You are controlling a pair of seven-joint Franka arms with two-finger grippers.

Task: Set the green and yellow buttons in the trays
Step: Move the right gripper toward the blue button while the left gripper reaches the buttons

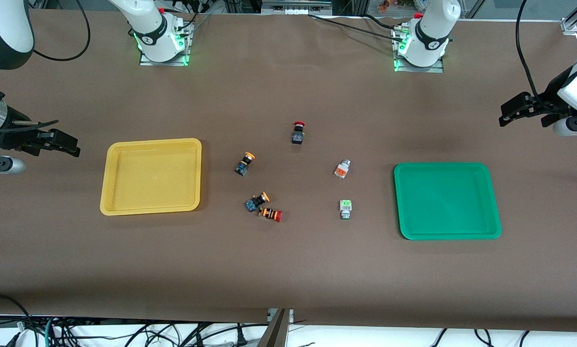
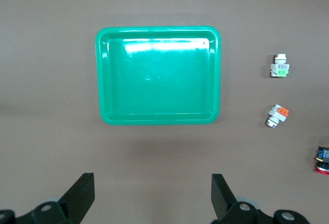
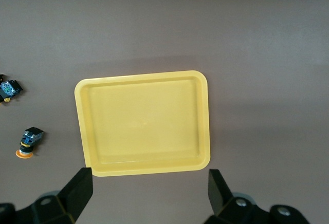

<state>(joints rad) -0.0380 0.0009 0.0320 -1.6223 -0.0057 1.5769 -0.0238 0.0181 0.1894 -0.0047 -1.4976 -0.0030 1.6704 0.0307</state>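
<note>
The yellow tray (image 1: 151,176) lies toward the right arm's end of the table and the green tray (image 1: 446,200) toward the left arm's end; both are empty. Between them lie two yellow-capped buttons (image 1: 244,164) (image 1: 257,201), an orange-faced whitish button (image 1: 342,169) and a green-faced whitish button (image 1: 345,209). My left gripper (image 1: 507,112) hovers open and empty over the table beside the green tray (image 2: 157,75). My right gripper (image 1: 74,146) hovers open and empty beside the yellow tray (image 3: 143,123). The left wrist view shows the green-faced (image 2: 280,67) and orange-faced (image 2: 278,115) buttons.
A red-capped black button (image 1: 297,133) stands farther from the front camera than the others. A red-capped button with an orange-striped body (image 1: 270,214) lies against the nearer yellow-capped button. The two yellow-capped buttons (image 3: 29,142) (image 3: 8,89) show in the right wrist view.
</note>
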